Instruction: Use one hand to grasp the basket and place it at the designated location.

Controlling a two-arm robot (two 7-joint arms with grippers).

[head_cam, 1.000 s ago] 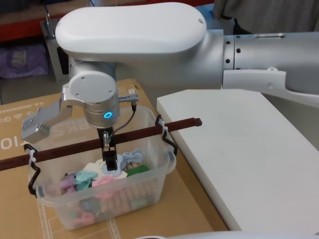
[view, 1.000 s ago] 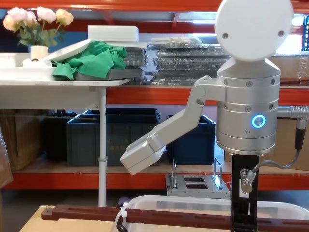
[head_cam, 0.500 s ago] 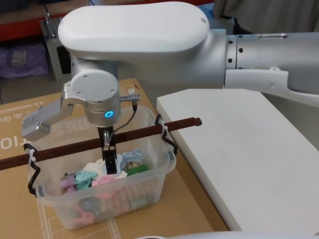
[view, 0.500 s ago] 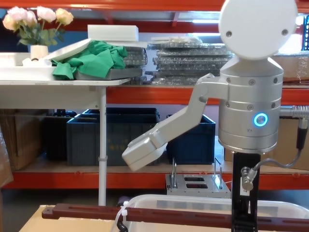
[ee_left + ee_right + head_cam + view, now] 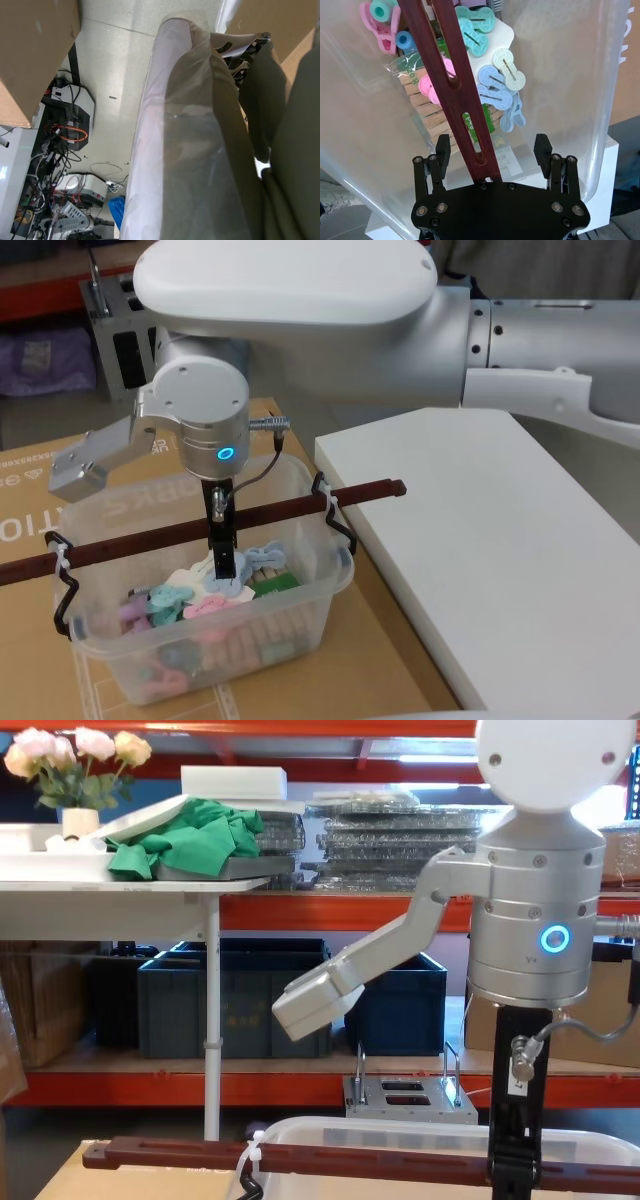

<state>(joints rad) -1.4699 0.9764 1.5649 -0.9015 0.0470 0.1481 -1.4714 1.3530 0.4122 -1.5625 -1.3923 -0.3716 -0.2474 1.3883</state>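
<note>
Right wrist view has the right gripper (image 5: 493, 143) spread wide astride the handle (image 5: 451, 80), clear of the bar on both sides, nothing pinched. The basket (image 5: 300, 625) sits on a cardboard box (image 5: 40, 490) just beside a white slab (image 5: 480, 540); its thin plastic looks light and flexy, so the stiff bar near mid-span is the hold — though it will likely swing. The arm reaches across from the right, wrist pointing straight down.

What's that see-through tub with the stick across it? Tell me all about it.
The basket is a milky, see-through plastic tub with a rolled rim, upright on brown cardboard. A dark red slotted bar is zip-tied across its top. Pastel pegs lie inside. The right gripper is open astride the bar.
</note>
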